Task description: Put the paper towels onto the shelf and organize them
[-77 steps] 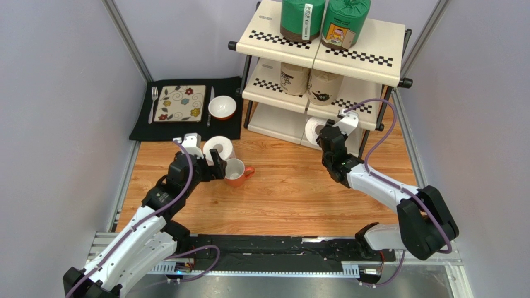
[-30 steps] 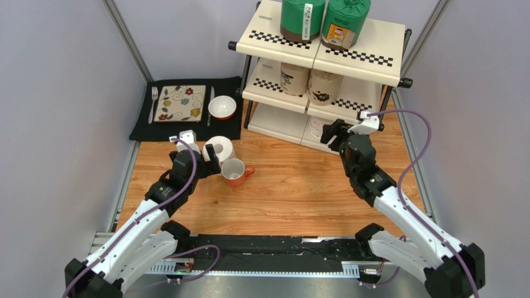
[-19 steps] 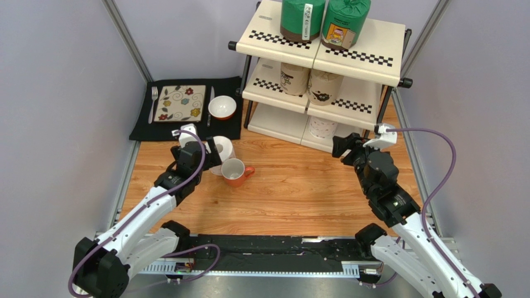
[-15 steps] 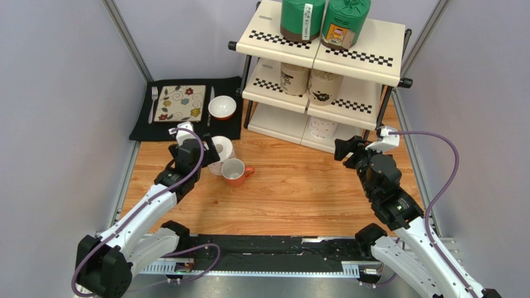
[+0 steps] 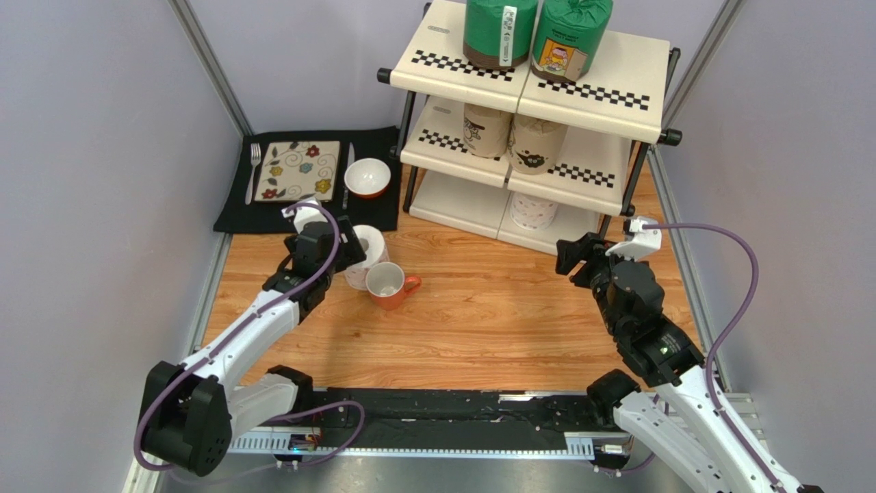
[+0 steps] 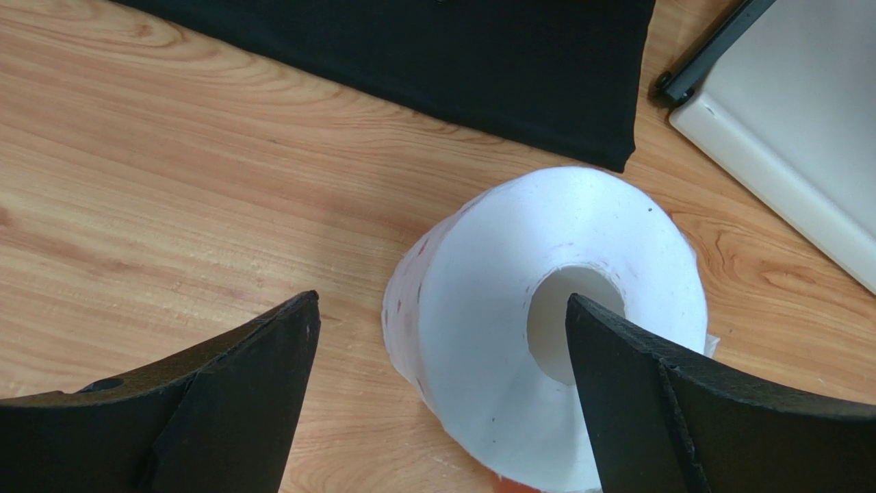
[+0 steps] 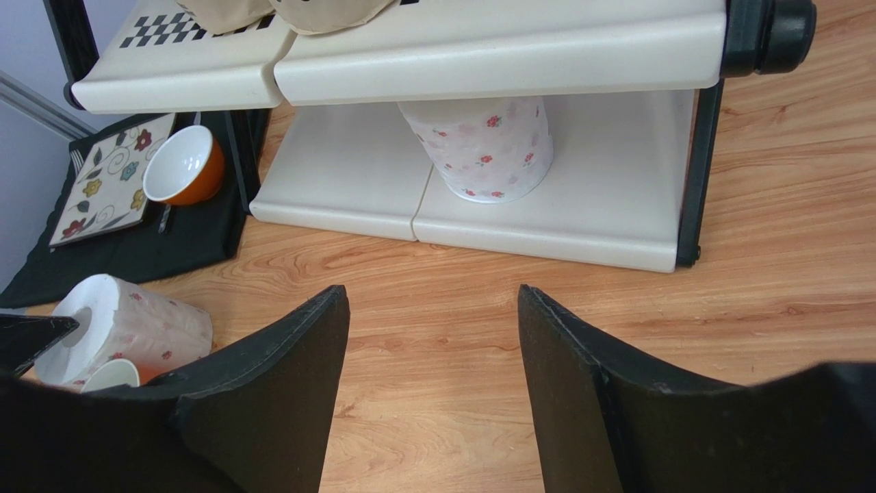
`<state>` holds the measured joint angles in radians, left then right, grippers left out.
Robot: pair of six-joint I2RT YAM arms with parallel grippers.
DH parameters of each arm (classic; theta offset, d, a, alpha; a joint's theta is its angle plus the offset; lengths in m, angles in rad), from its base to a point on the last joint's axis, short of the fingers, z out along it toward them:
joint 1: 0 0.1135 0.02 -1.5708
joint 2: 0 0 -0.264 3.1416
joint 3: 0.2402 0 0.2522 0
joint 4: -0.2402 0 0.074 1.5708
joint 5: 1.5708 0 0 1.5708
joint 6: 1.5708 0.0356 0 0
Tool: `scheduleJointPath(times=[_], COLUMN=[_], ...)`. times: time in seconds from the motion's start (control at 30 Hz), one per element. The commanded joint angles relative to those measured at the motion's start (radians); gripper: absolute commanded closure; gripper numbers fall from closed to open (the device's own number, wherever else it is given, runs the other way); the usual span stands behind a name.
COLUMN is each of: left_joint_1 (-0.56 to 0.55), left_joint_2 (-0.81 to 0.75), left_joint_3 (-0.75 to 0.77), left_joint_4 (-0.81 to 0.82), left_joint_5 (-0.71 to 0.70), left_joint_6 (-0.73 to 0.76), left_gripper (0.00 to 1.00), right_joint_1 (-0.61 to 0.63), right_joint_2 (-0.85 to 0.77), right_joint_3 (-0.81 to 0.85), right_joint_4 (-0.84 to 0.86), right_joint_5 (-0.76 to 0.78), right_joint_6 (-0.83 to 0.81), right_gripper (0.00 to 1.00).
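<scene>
right jaws backed off shelf point(image 5: 617, 95), spread, empty, left jaws wide by white roll point(image 6: 478, 308), core point(image 6: 572, 325) part hidden by a finger wrist-side

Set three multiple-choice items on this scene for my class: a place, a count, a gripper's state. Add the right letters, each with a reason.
1. Where is the loose white roll, the one not on the shelf?
A. On the table beside the mug
B. Inside the mug
C. On the shelf's top tier

2. How many rolls are on the shelf?
A. Three
B. Five
C. Six

3. How is the left gripper?
A. Shut on the mug
B. Shut on nothing
C. Open by the loose white roll

Answers: 1 A, it sits on the wood next to the mug. 2 B, two green rolls, two tan rolls and one bottom white roll. 3 C, fingers spread, the roll only partly between them.
</scene>
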<state>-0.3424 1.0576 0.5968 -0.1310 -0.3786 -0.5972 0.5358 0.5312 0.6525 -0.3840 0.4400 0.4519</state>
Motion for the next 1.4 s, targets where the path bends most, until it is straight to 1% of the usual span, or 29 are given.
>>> scheduleJointPath(times=[0.0,0.03,0.13,0.17,0.23,0.27,0.33,0.37,0.43,0.47,0.57,0.6,0.67,0.8,0.87,0.93,1.1,1.2,1.23,1.37], left_joint_1=[0.008,0.008,0.008,0.008,0.008,0.008,0.008,0.008,0.008,0.008,0.008,0.008,0.008,0.008,0.008,0.008,0.0,-0.044,-0.07,-0.116], left_joint_2=[0.037,0.047,0.085,0.093,0.113,0.119,0.131,0.134,0.142,0.145,0.153,0.16,0.171,0.225,0.261,0.288,0.38,0.424,0.433,0.502], left_joint_3=[0.035,0.038,0.052,0.054,0.057,0.057,0.057,0.058,0.061,0.063,0.069,0.073,0.103,0.178,0.241,0.299,0.382,0.446,0.457,0.497], left_joint_4=[0.067,0.073,0.08,0.08,0.082,0.082,0.088,0.091,0.097,0.1,0.125,0.128,0.126,0.156,0.157,0.168,0.221,0.24,0.255,0.297], left_joint_5=[0.023,0.027,0.041,0.044,0.052,0.053,0.058,0.06,0.073,0.082,0.122,0.136,0.148,0.196,0.213,0.245,0.371,0.369,0.363,0.339], left_joint_6=[-0.001,0.007,0.013,0.013,0.013,0.014,0.014,0.014,0.013,0.013,0.016,0.016,0.017,0.016,0.014,0.001,-0.073,-0.064,-0.059,-0.065], left_gripper=[0.02,0.03,0.09,0.13,0.17,0.21,0.26,0.3,0.36,0.44,0.57,0.59,0.62,0.63,0.64,0.64,0.65,0.66,0.66,0.66], right_joint_1=[0.006,0.006,0.006,0.006,0.006,0.006,0.006,0.006,0.004,0.006,0.007,0.006,0.004,0.004,0.004,0.006,0.006,0.006,0.006,0.004], right_joint_2=[-0.017,-0.02,-0.037,-0.046,-0.057,-0.065,-0.069,-0.077,-0.082,-0.089,-0.102,-0.103,-0.111,-0.12,-0.117,-0.119,-0.129,-0.135,-0.14,-0.152], right_joint_3=[0.001,0.002,0.004,0.003,0.001,-0.001,-0.002,-0.001,-0.002,-0.002,-0.008,-0.008,-0.005,0.002,0.009,0.012,0.012,0.01,0.012,0.015], right_joint_4=[-0.016,-0.021,-0.039,-0.042,-0.056,-0.061,-0.075,-0.078,-0.088,-0.09,-0.099,-0.105,-0.11,-0.113,-0.115,-0.121,-0.136,-0.147,-0.15,-0.167], right_joint_5=[0.02,0.02,0.029,0.031,0.04,0.042,0.048,0.048,0.052,0.055,0.062,0.066,0.066,0.049,0.046,0.045,0.055,0.059,0.06,0.068], right_joint_6=[0.007,0.011,0.013,0.014,0.014,0.016,0.019,0.018,0.021,0.021,0.024,0.034,0.047,0.068,0.073,0.076,0.08,0.084,0.084,0.084], right_gripper=[0.35,0.35,0.35,0.35,0.35,0.35,0.35,0.35,0.36,0.36,0.35,0.35,0.36,0.36,0.36,0.36,0.36,0.36,0.36,0.36])
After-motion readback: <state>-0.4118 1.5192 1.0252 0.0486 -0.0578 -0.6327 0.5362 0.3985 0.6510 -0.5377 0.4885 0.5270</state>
